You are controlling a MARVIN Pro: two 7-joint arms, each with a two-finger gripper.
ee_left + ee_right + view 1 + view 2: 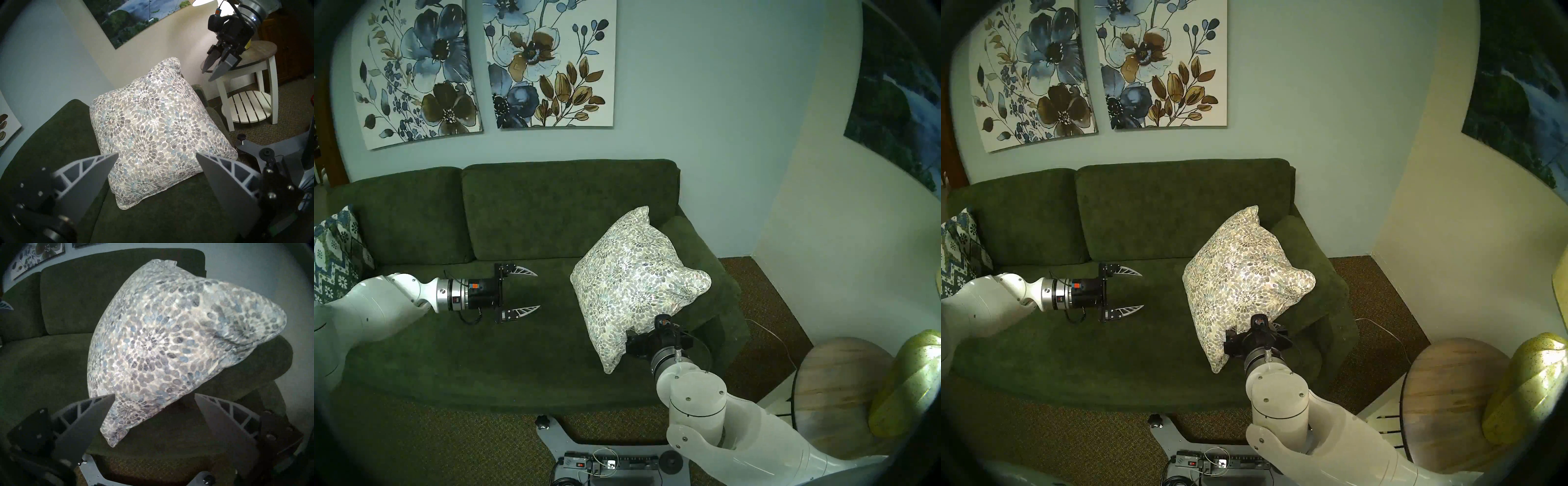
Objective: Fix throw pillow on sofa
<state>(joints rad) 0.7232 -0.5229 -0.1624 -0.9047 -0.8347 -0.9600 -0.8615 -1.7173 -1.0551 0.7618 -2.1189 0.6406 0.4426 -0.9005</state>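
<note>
Going left to right in the head view: zigzag pillow (337, 251) is sitting at the far left edge, jammed in the sofa (551, 210) corner, not in play.

Left end effector (536, 290) is hovering over the left-centre seat, pointing right toward the throw pillow (636, 275), fingers spread wide, gripping nothing. There is a clear gap of bare seat between its tips and the pillow's left edge. In the left wrist view the pillow is sitting dead ahead, centred between the two fingers.

Throw pillow is sitting right of centre, tipped up on a corner like a diamond: one corner pointing to the upper middle of the frame against the back cushion, one draping right over the sofa arm (704, 244), the lowest one hanging toward the front seat edge. Diagonal is running upper-right to lower-left.

Right end effector (212, 72) is sitting just below and right of the pillow's lower edge, clearly the nearer one. Wrist view is showing its fingers spread either side of the bottom corner; looks like nothing is pinched, can't rule out light contact.

Far right: round side table (836, 370) with a yellow lamp base (904, 383), well clear. Only the sofa arm under the pillow is crowding a regrasp.
</note>
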